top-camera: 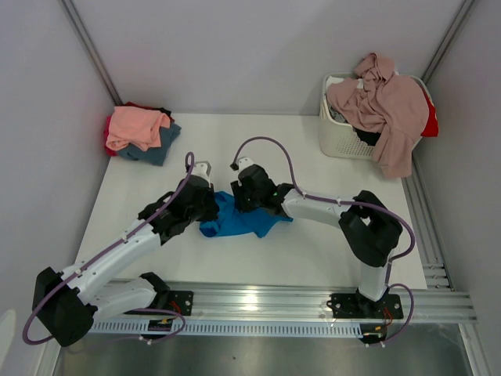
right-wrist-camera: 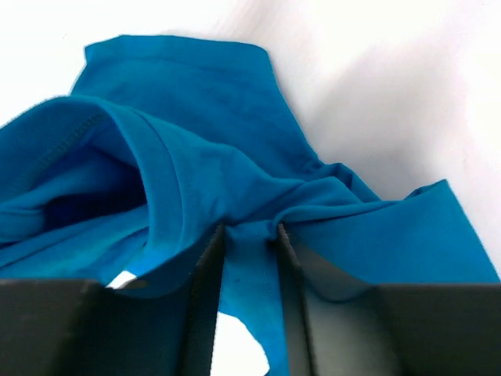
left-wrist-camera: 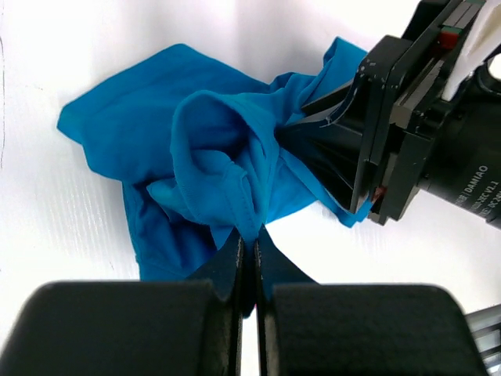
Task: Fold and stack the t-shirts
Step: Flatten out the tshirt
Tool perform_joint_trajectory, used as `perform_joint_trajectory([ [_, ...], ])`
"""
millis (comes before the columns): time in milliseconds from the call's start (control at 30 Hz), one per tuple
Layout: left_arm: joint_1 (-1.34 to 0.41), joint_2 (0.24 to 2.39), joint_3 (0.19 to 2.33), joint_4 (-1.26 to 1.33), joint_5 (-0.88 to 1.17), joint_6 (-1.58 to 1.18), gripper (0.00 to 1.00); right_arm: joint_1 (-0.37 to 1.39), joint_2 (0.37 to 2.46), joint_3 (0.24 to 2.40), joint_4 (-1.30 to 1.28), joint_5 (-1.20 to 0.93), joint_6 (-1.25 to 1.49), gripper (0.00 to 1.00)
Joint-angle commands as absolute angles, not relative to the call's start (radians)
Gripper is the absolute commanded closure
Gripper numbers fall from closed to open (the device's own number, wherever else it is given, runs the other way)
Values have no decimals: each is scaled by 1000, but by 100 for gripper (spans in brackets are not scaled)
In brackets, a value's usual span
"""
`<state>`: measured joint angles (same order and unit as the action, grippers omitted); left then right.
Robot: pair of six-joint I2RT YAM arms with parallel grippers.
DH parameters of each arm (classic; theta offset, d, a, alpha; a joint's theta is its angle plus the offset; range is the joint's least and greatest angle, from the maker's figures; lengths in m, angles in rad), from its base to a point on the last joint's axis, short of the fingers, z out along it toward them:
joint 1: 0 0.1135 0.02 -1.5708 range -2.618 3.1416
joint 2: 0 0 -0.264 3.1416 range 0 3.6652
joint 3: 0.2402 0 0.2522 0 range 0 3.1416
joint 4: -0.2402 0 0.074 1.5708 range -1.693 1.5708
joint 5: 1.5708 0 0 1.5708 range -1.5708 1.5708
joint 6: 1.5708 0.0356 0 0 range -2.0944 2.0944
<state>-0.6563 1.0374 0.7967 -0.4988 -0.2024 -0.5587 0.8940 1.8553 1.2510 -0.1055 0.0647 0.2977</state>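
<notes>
A bright blue t-shirt [top-camera: 244, 222] lies crumpled on the white table between my two arms. My left gripper [top-camera: 210, 205] [left-wrist-camera: 250, 238] is shut on a bunched fold of it [left-wrist-camera: 156, 125] at its left side. My right gripper [top-camera: 249, 199] [right-wrist-camera: 249, 229] reaches in from the right; its fingers stand partly apart, with a fold of the blue cloth [right-wrist-camera: 203, 141] running through the gap. In the left wrist view the right gripper [left-wrist-camera: 344, 149] presses into the shirt's far side. A pile of folded t-shirts, salmon pink [top-camera: 137, 125] on top of slate blue-grey [top-camera: 162, 142] and red [top-camera: 107, 135], sits back left.
A white slatted basket [top-camera: 338, 138] stands at the back right, with a dusty mauve-pink shirt [top-camera: 387, 110] draped over its rim and black and red cloth beneath. Grey walls close in the table on three sides. A metal rail [top-camera: 297, 301] runs along the near edge.
</notes>
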Motion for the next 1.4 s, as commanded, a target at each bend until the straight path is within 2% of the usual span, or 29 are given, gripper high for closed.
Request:
perform_joint_trajectory([
  [0, -657, 1009, 788, -495, -190, -526, 99, 904, 1871, 1305, -107, 93, 291, 70],
  [33, -657, 1011, 788, -494, -189, -525, 100, 904, 1874, 1308, -112, 98, 291, 75],
  [67, -657, 1012, 788, -491, -189, -522, 100, 902, 1878, 1312, -120, 107, 291, 86],
  [133, -657, 1017, 788, -489, -184, -519, 100, 905, 1879, 1316, -127, 127, 293, 98],
  [167, -657, 1020, 788, -488, -184, -518, 100, 904, 1878, 1319, -133, 135, 293, 100],
  [567, -657, 1028, 805, -486, -212, -508, 100, 905, 1812, 1321, -182, 221, 261, 100],
  [767, -631, 993, 945, -589, -444, -396, 100, 893, 1706, 1359, -333, 415, 216, 100],
  [833, -559, 979, 1039, -645, -517, -358, 100, 864, 1630, 1376, -411, 524, 215, 100],
  [1000, -339, 928, 1161, -684, -492, -315, 100, 682, 1441, 1396, -528, 739, 229, 100],
  [1167, -290, 876, 1196, -673, -622, -288, 100, 549, 1231, 1329, -534, 906, 189, 100],
  [1367, -282, 844, 1175, -638, -617, -310, 100, 522, 1164, 1278, -514, 953, 193, 100],
])
